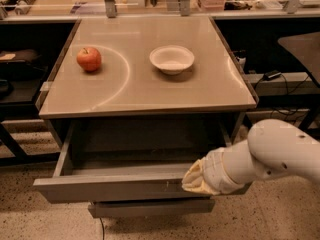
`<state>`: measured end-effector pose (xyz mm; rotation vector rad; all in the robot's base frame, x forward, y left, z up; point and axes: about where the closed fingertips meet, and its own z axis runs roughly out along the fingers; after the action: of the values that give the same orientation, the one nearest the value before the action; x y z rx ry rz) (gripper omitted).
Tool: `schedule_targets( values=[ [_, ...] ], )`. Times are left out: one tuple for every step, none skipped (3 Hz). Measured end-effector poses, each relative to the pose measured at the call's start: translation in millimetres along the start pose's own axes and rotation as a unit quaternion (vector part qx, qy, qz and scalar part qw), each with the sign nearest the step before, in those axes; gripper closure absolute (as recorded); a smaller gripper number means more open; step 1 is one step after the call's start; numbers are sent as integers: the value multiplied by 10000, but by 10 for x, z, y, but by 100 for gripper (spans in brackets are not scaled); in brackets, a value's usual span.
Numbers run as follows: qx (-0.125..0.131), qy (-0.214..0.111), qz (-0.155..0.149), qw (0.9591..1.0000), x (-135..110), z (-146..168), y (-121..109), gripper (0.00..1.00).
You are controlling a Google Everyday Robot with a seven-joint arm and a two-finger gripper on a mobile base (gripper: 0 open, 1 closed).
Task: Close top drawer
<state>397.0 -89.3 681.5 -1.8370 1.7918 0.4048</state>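
The top drawer (110, 188) is a wide grey metal drawer under the table top. It stands partly open, and a strip of its grey tray (130, 156) shows behind the front. My gripper (187, 183) is at the end of the white arm that comes in from the right. Its pale covered end rests against the right part of the drawer front, at the top edge.
A red apple (89, 59) and a white bowl (171, 59) sit on the beige table top (150, 91). A narrower grey drawer front (150, 207) shows below the top drawer. Dark benches and cables flank the table. The floor is speckled.
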Motion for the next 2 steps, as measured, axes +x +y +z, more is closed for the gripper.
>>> schedule_targets(
  values=[
    [93,0,-191,9998,-38,80,-316,100],
    [93,0,-191,9998,-40,77,-316,100]
  ],
)
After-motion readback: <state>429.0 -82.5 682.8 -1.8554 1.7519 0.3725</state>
